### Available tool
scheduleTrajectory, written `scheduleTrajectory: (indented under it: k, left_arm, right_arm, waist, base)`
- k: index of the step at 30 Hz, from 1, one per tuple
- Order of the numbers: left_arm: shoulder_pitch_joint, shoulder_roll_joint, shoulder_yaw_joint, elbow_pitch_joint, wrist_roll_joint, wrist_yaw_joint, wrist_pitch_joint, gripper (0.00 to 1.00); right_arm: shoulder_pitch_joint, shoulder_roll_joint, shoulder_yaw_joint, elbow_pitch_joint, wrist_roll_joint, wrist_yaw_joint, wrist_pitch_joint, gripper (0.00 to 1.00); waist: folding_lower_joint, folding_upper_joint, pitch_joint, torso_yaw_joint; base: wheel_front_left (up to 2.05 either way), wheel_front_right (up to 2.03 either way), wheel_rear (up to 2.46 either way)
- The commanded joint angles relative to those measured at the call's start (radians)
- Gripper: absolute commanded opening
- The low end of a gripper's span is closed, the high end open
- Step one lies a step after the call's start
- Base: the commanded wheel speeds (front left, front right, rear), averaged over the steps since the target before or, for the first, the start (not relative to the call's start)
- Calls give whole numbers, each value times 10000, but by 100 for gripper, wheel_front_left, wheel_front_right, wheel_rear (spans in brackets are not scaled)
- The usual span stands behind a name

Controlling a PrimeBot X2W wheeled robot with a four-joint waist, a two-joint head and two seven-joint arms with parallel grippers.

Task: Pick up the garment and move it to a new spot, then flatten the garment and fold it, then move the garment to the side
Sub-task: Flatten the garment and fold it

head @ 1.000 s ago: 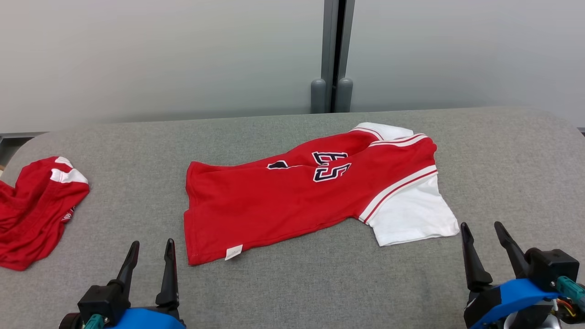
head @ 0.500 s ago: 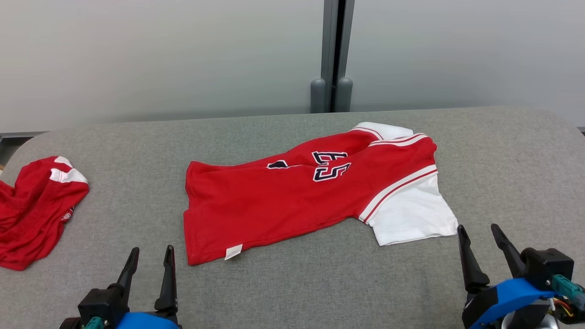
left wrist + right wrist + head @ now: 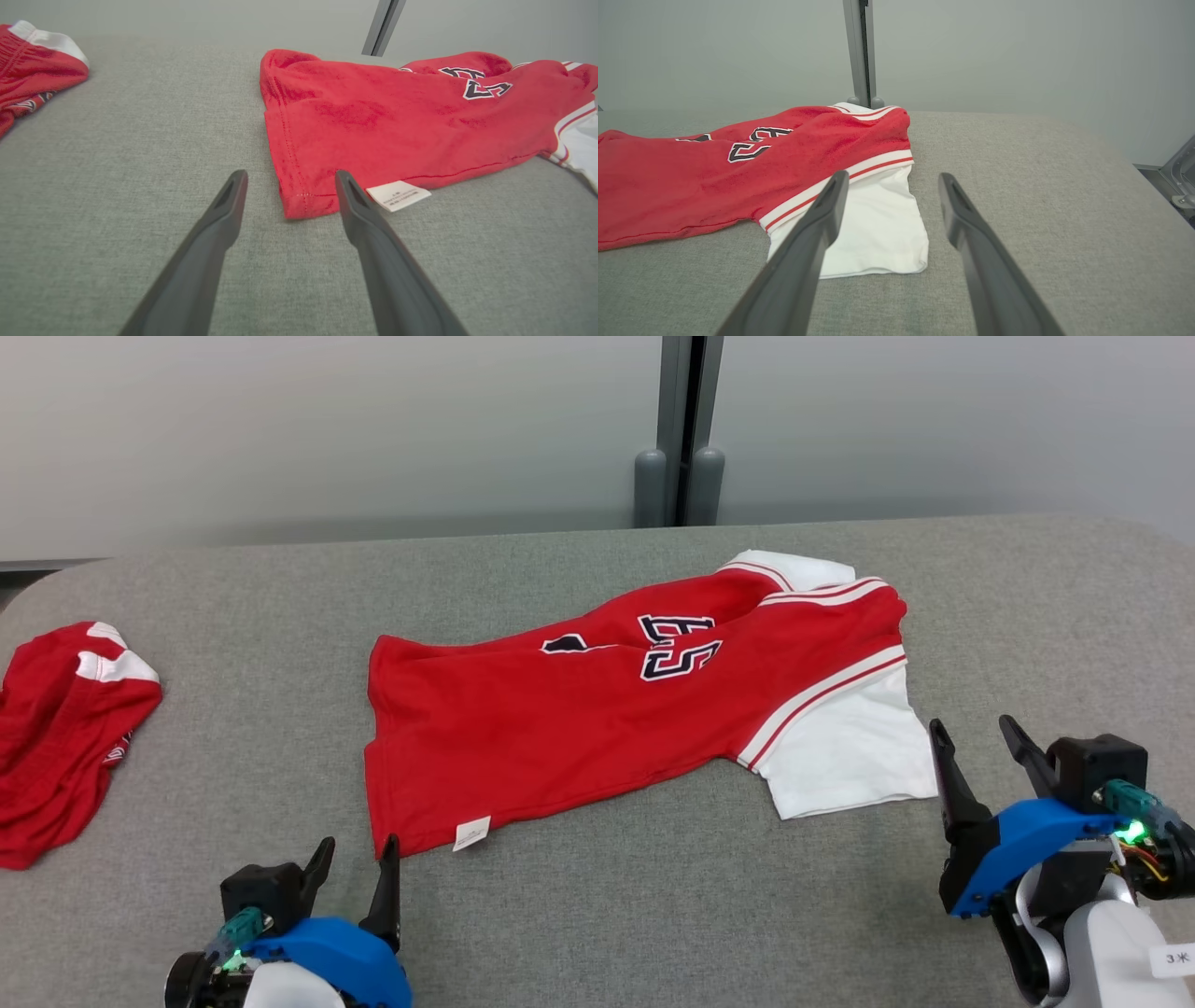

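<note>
Jersey (image 3: 597, 728): red and white, lying on grey table (image 3: 653, 915).
Left gripper (image 3: 359, 845): jaws apart, empty, at near-left hem corner (image 3: 397, 835).
Right gripper (image 3: 971, 723): jaws apart, empty, beside white sleeve (image 3: 845, 756), apparently not touching.

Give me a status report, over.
Left gripper open at the jersey hem corner. Right gripper open beside the white sleeve. Jersey rumpled, unfolded, on the table. Other red garment far left, not in the way.
</note>
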Motion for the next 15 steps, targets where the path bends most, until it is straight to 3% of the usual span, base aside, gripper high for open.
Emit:
scheduleTrajectory:
  k: [1, 11, 15]
  left_arm:
    - [-210, -13, -13, 131, -26, -23, 79, 100]
    - [-1484, -270, -243, 1594, -80, 2, 257, 100]
    - [-1738, -337, -270, 1993, -145, 32, 178, 100]
  right_arm:
    - [-166, -10, -84, 175, -62, 5, 73, 100]
    - [-1555, -6, -969, 2669, -778, 5, 186, 100]
    - [-1974, -7, -873, 3636, -909, 5, 77, 100]
  waist:
    - [0, 0, 146, 18]
    - [0, 0, 826, 13]
    - [0, 0, 967, 6]
  base:
    - [0, 0, 0]
    - [0, 0, 0]
    - [0, 0, 0]
